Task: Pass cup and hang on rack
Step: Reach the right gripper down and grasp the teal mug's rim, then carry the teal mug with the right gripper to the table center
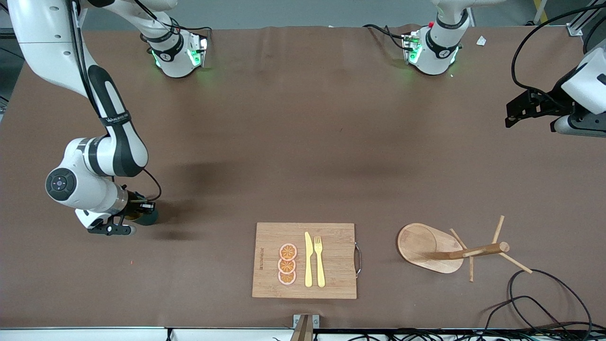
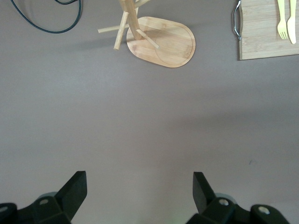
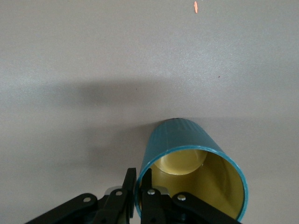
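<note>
The cup is dark teal and ribbed, with a mustard-yellow inside; its handle is hidden. My right gripper is shut on its rim, one finger inside and one outside. In the front view the cup sits low at the table toward the right arm's end, under the right gripper; I cannot tell whether it touches the table. The wooden rack stands toward the left arm's end and also shows in the left wrist view. My left gripper waits open and empty above bare table.
A bamboo cutting board with a metal handle lies near the front edge, between the cup and the rack. It carries three orange slices, a yellow knife and a yellow fork. Black cables lie near the rack.
</note>
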Motion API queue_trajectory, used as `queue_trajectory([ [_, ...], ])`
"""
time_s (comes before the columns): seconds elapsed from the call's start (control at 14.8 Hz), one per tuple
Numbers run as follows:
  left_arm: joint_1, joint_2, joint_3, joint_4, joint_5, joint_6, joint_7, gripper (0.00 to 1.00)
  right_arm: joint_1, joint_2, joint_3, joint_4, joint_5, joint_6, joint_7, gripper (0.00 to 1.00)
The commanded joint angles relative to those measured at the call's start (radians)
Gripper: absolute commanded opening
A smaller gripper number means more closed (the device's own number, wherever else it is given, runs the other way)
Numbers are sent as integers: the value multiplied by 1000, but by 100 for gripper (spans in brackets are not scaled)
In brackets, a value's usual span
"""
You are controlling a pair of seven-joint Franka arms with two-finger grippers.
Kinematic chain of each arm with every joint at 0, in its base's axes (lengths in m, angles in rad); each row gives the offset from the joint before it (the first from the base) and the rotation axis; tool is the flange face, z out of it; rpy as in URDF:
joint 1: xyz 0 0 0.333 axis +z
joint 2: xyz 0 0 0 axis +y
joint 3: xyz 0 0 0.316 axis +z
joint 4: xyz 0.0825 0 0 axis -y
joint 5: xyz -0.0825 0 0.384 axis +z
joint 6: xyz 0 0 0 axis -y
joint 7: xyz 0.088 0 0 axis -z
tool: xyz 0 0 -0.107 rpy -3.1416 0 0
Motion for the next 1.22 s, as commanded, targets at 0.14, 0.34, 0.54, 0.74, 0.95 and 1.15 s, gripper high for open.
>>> queue_trajectory([
  [0.14,2,7,-3,12,16,-9,15,100,44,-10,13,85,-14,-121,-11,5],
  [0.34,2,7,-3,12,16,-9,10,100,176,-13,16,269,3,-317,28,4],
  [0.54,3,9,-3,14,16,-9,12,100,370,-8,15,368,-1,-358,253,4],
  [0.74,8,9,1,14,16,-8,15,100,550,60,16,455,-1,-349,448,4],
  [0.95,6,10,1,14,16,-8,12,100,673,204,24,630,11,-324,617,4],
  [1.15,0,17,0,15,10,-8,1,100,773,277,24,658,11,-190,690,3],
])
